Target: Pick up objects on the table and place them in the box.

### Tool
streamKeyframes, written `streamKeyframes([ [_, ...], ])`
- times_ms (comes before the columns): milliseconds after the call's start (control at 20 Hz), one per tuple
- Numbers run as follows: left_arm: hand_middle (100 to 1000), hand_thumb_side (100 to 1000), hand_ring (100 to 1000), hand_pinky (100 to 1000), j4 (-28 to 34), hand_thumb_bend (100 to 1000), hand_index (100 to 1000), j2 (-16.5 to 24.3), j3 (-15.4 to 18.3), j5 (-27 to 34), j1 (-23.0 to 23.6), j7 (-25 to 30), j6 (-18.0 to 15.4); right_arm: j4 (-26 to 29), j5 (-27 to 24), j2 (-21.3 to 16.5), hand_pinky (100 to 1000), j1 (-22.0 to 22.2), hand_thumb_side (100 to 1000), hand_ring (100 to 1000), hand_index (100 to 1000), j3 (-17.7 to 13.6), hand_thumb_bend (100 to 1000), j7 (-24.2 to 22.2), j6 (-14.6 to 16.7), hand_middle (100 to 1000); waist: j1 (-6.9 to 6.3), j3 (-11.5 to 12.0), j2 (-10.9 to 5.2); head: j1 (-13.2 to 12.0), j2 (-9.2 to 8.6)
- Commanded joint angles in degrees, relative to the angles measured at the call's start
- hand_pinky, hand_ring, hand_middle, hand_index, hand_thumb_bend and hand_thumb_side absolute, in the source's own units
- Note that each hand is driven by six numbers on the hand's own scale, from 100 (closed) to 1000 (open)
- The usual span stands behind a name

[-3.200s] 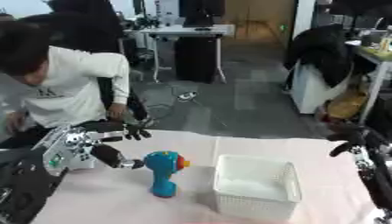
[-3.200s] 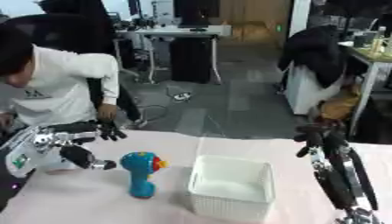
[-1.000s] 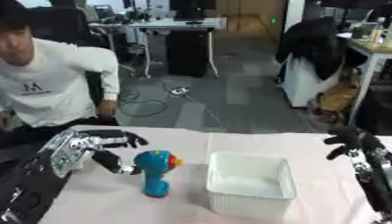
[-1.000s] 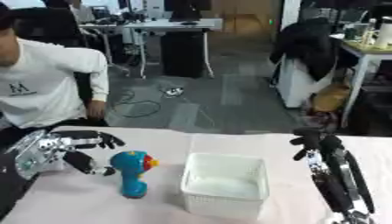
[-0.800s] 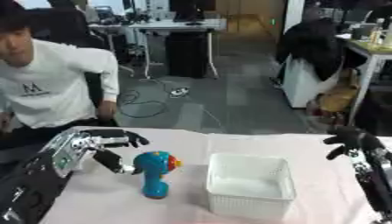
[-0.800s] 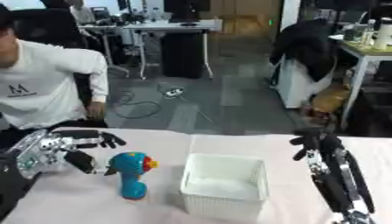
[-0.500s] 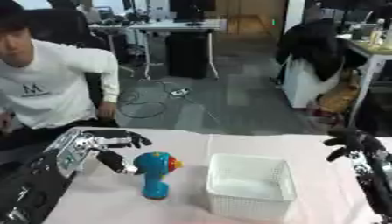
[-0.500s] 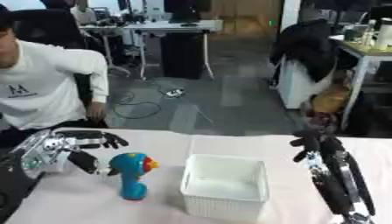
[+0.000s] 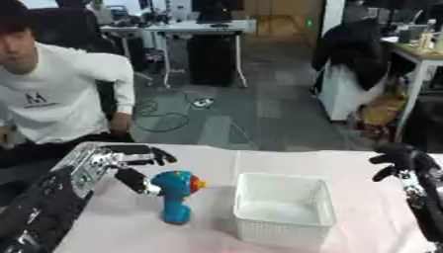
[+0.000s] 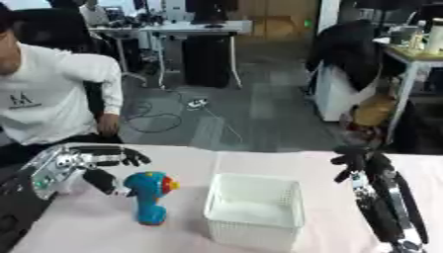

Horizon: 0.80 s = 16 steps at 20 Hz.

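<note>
While the left hand spreads its fingers beside the blue toy, the right hand is open too.

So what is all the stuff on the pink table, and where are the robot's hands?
Toy: one, blue with a red and yellow bit near the top, standing upright on the table, left of the basket.
Basket: one, white, mesh walls, nothing showing inside, middle of the table.
Table: one, pink top, under everything.
Left hand: one, black fingers on a silver body, open, just left of the toy with its thumb close beside it; whether it touches is hard to tell.
Right hand: one, black, fingers open and holding nothing, raised at the right, apart from the basket.
</note>
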<state>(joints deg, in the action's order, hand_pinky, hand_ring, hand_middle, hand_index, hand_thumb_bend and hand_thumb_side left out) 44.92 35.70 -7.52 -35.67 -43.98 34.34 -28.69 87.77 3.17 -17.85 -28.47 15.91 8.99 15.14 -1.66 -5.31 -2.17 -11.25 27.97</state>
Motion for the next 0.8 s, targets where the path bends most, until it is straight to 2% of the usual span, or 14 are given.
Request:
streamKeyframes([
  [50,946,539,905,885,0.38,924,1000,0.95,0.5,-0.42,-1.64,2.26,-2.6,0.59,0.13,-0.23,462,-1.41,763,640,728,-0.08,100,-0.21,0.02,670,-0.09,-0.16,-0.4,-0.84,-0.87],
  [800,946,523,905,885,-0.78,902,1000,-0.69,0.21,-2.09,-2.03,2.9,-2.76,0.5,0.13,0.11,462,-1.68,762,641,728,-0.02,100,-0.3,0.18,670,-0.26,-0.87,-0.11,-1.64,-1.4],
])
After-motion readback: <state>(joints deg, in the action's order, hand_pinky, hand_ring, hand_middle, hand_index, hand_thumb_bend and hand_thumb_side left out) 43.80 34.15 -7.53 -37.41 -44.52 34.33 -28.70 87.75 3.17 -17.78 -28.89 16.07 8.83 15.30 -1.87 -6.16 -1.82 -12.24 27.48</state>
